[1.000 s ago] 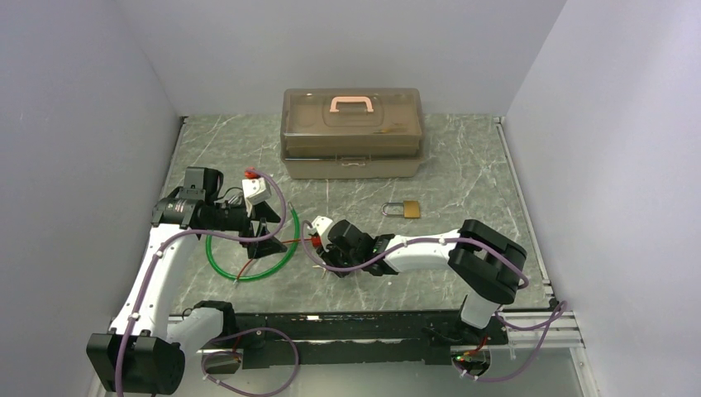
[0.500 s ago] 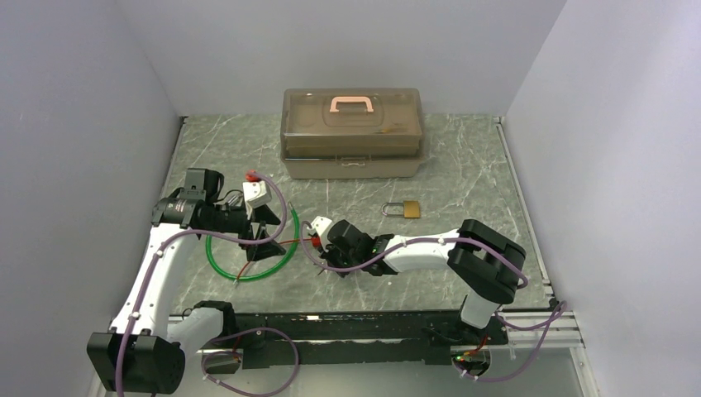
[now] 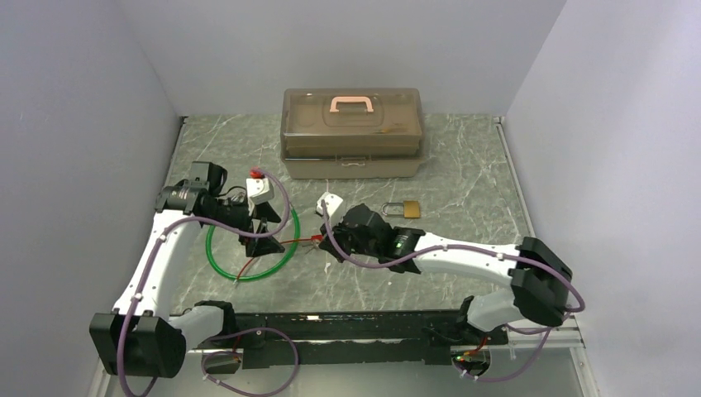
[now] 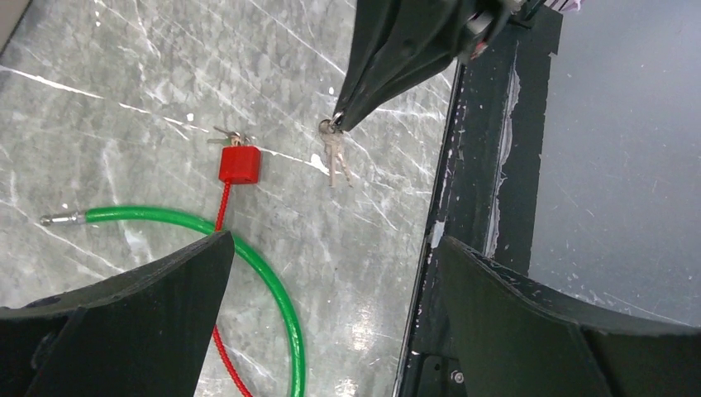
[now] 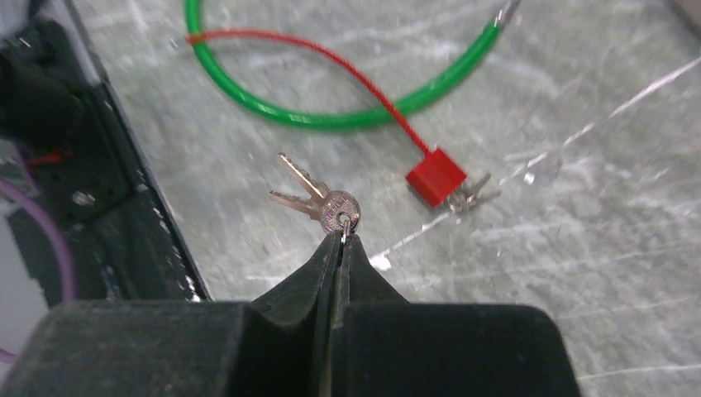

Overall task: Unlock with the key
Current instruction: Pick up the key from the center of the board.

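Silver key (image 5: 318,198) pinched at its head between the closed tips of the right gripper (image 5: 340,236), near a red cable lock. Left gripper (image 4: 335,244) spread wide above a green cable (image 4: 273,281).

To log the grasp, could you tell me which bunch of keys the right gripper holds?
The keys pinched at their ring by the right gripper, its tips shut; the other keys are at the keyhole end of the red cable lock.

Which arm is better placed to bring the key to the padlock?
Right. The right gripper is shut on the key, and the padlock lies nearer to it. The left gripper is open and empty.
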Controlling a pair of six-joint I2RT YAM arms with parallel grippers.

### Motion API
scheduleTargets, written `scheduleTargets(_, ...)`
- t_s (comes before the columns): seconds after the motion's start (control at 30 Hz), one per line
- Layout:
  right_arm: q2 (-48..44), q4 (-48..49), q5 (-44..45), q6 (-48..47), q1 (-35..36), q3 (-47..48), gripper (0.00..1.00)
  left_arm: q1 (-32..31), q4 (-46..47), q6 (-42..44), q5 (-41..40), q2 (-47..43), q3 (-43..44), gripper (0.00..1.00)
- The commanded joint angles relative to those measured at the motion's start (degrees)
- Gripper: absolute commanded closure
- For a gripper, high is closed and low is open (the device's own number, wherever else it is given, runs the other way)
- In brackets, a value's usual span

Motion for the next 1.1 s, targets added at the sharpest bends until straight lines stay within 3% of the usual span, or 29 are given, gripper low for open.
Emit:
scheduleTargets(0.0,-5.5,-1.4,-0.5,1.3,0.2,4.4,1.00,-0.4,-3.2,1.9,4.8,3.1,4.6,0.01)
scheduleTargets(0.27,-10.0,-5.5,-1.0,0.7,0.4,8.8,1.00,-7.4,7.9,-8.8,6.0,0.6,2.4,0.01)
scheduleTargets(0.5,-10.9,-6.7,0.6,-0.2,1.7,10.4,1.00,-7.9,9.7,-12.6,8.4,2.0,4.3,0.01)
scheduleTargets(0.77,-11.3,-7.2,3.3,-1.2,2.8,11.6,1.00,-10.0,11.8,-16.9,9.3,2.7,3.5,0.32)
scheduleTargets(0.93,-11.4,-7.1,4.2,-1.6,2.8,11.9,1.00,-11.2,11.7,-17.7,7.8,2.0,3.0,0.42)
scheduleTargets(1.07,-11.6,-7.1,4.7,-1.6,2.9,11.6,1.00,-11.2,12.1,-18.2,6.5,1.7,3.9,0.63)
